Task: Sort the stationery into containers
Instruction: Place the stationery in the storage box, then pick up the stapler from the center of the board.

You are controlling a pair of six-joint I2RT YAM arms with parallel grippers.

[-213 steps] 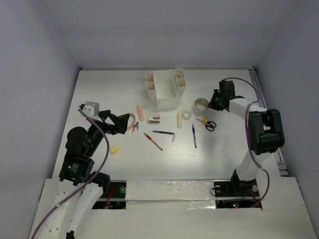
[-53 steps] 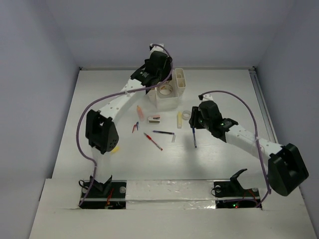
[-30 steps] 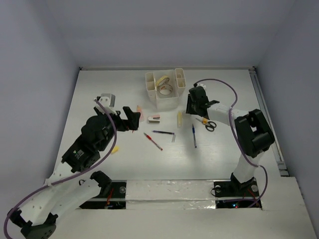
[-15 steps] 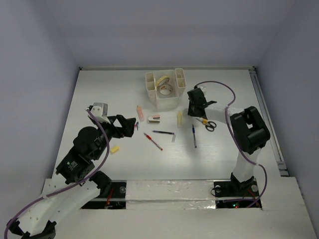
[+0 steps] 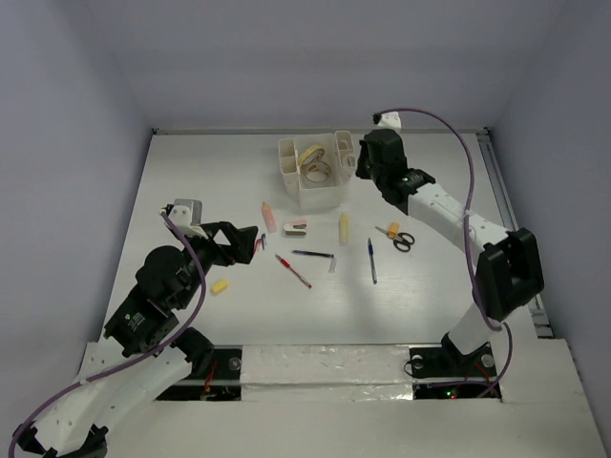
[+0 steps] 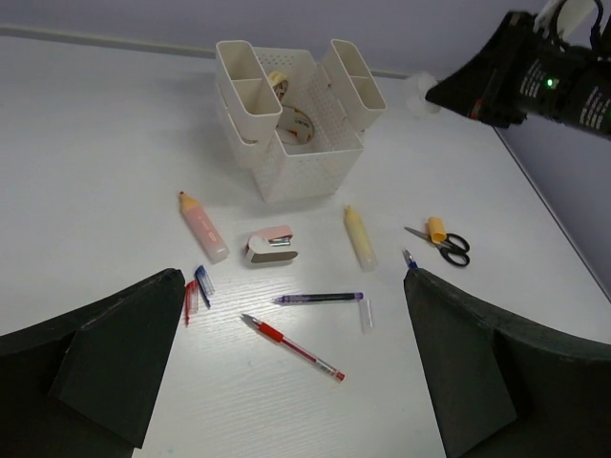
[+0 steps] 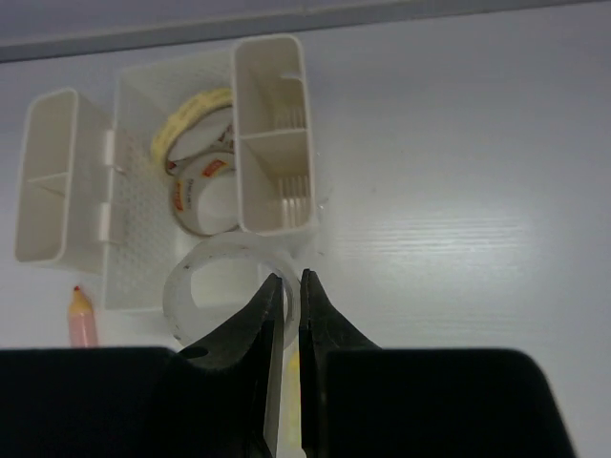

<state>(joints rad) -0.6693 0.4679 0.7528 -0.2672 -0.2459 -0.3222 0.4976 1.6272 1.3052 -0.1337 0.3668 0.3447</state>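
The white organizer [image 5: 320, 196] stands at the back middle, with two tape rolls [image 5: 315, 164] in its middle compartment; it also shows in the right wrist view [image 7: 272, 95]. My right gripper [image 5: 368, 157] is shut on a clear tape roll [image 7: 229, 246] and holds it by the organizer's right side compartments. My right gripper's jaws [image 7: 291, 277] pinch the roll's wall. My left gripper [image 5: 250, 240] is open and empty over the table's left. Ahead of it lie a red pen [image 6: 291, 346], a dark pen [image 6: 320, 298], a pink stick [image 6: 202, 226] and a yellow stick [image 6: 360, 238].
Small scissors [image 5: 396, 236] and a blue pen [image 5: 371, 260] lie right of the middle. A pink-white stapler-like item [image 5: 295, 228], red and blue pen caps [image 5: 259, 243], a clear cap [image 5: 332, 264] and a small yellow piece [image 5: 220, 285] lie on the table.
My right gripper has risen from the table by the yellow stick to beside the organizer's right side, with the clear tape roll in it. My left gripper has barely moved.
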